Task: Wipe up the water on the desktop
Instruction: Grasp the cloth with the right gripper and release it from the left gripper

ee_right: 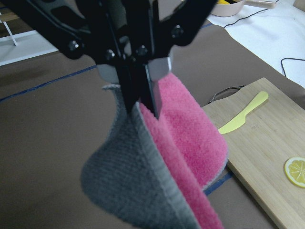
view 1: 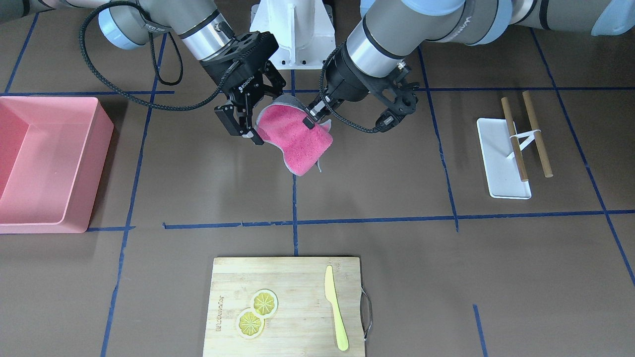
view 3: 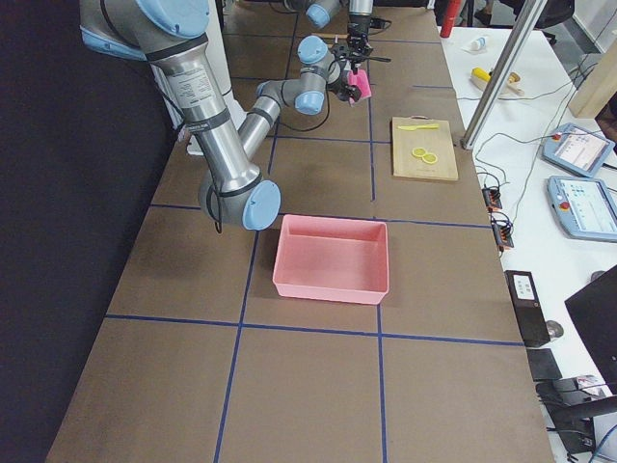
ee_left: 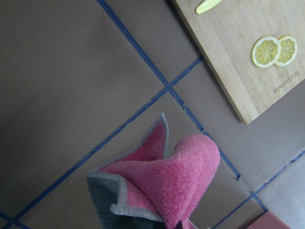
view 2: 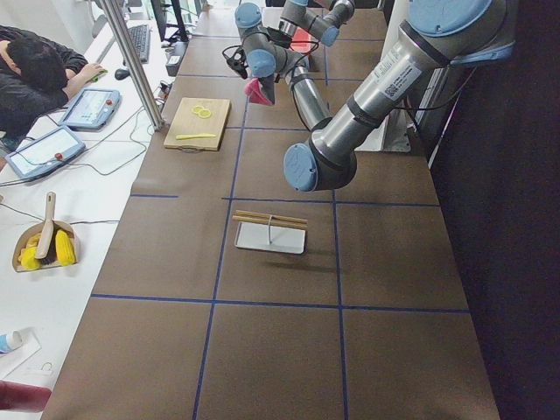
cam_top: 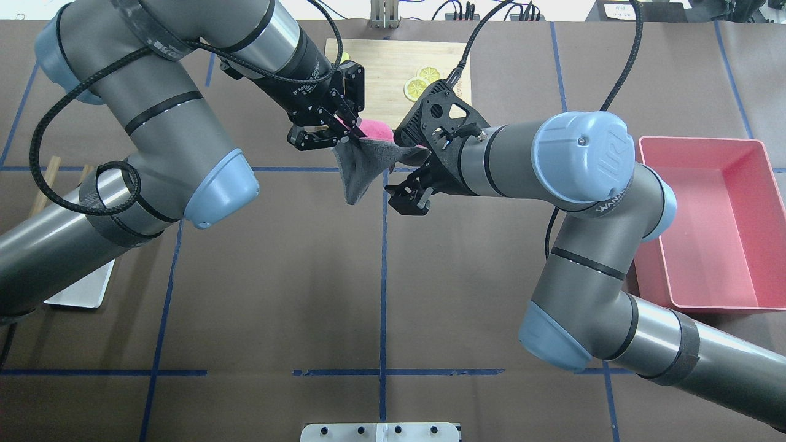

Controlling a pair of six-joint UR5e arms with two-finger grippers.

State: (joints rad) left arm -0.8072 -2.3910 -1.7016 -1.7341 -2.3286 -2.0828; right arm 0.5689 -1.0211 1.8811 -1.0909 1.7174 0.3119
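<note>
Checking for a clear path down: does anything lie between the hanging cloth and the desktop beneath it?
Nothing visible does. The cloth hangs from the left pincer directly over the desktop, with only air below it. The cutting board lies apart, nearer the operators' side, not under the cloth.

One pink-and-grey cloth [view 1: 297, 141], one bamboo cutting board [view 1: 297, 277], two lemon slices [view 1: 264, 301], one yellow knife [view 1: 335, 312], one pink bin [view 1: 101, 134], one white tray [view 1: 496, 158], two wooden chopsticks [view 1: 538, 139], two robot arms [view 1: 382, 39].

Pink bin [view 1: 101, 148]; white tray [view 1: 496, 153] with two sticks [view 1: 537, 134] — cutting board [view 1: 297, 317] bearing lemon slices [view 1: 264, 302], knife [view 1: 336, 315].
</note>
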